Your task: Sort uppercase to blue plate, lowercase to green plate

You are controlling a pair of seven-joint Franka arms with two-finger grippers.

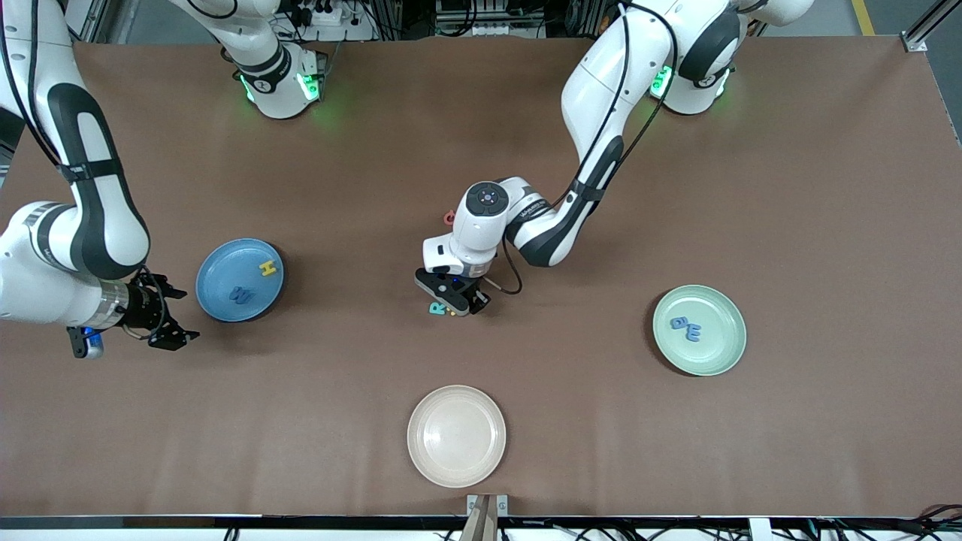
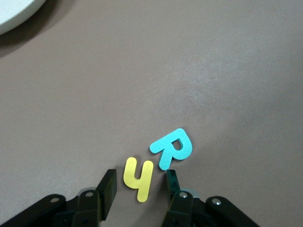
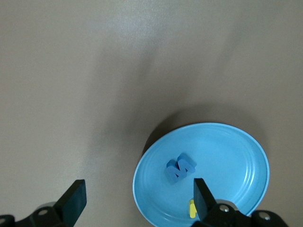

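Note:
My left gripper (image 1: 452, 303) is low over the middle of the table, open, its fingers either side of the small yellow h (image 2: 138, 178) without touching it. The teal R (image 2: 171, 148) lies right beside the h, close to one fingertip (image 2: 171, 176); the R (image 1: 435, 307) also shows in the front view. A red letter (image 1: 449, 218) peeks out by the left arm's wrist. The blue plate (image 1: 218, 263) holds a yellow H (image 1: 267, 268) and a blue W (image 1: 242, 294). The green plate (image 1: 723, 353) holds two blue letters (image 1: 685, 327). My right gripper (image 1: 183, 314) waits open beside the blue plate (image 3: 227, 151).
A cream plate (image 1: 456, 436) sits near the table's front edge, nearer to the front camera than the left gripper; its rim (image 2: 14, 12) shows in the left wrist view. The brown table (image 1: 601, 421) is bare between the plates except for the loose letters by the left arm.

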